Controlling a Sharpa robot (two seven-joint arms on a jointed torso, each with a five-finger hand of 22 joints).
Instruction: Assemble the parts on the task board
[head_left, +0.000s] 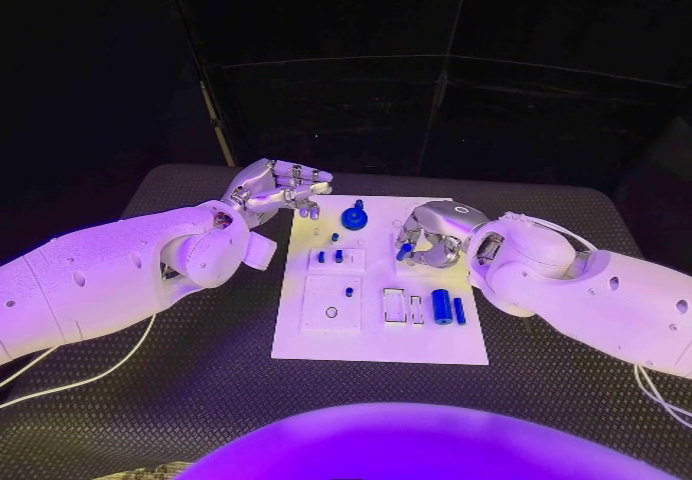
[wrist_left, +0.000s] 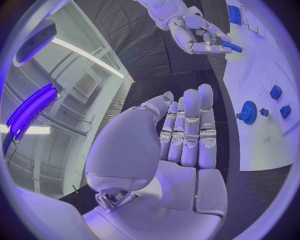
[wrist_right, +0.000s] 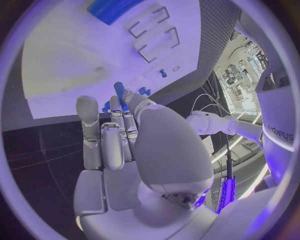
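Observation:
The white task board (head_left: 378, 335) lies mid-table. On it stand a blue gear (head_left: 353, 216), two small blue blocks (head_left: 329, 257), a tiny blue peg (head_left: 349, 292) and two blue cylinders (head_left: 449, 307) beside empty rectangular slots (head_left: 394, 305). My right hand (head_left: 433, 235) hovers over the board's far right part and pinches a short blue cylinder (head_left: 405, 248), which also shows between its fingertips (wrist_right: 119, 91) and from the left wrist (wrist_left: 231, 46). My left hand (head_left: 281, 190) is at the board's far left corner, fingers straight and holding nothing (wrist_left: 187, 135). The gear (wrist_left: 248, 112) lies just beyond those fingers.
The black mesh table (head_left: 173, 400) surrounds the board on all sides. A white cable (head_left: 72, 375) runs over the table under my left arm, another (head_left: 642, 385) under my right arm. An oval hole (head_left: 332, 313) sits in the board's near-left plate.

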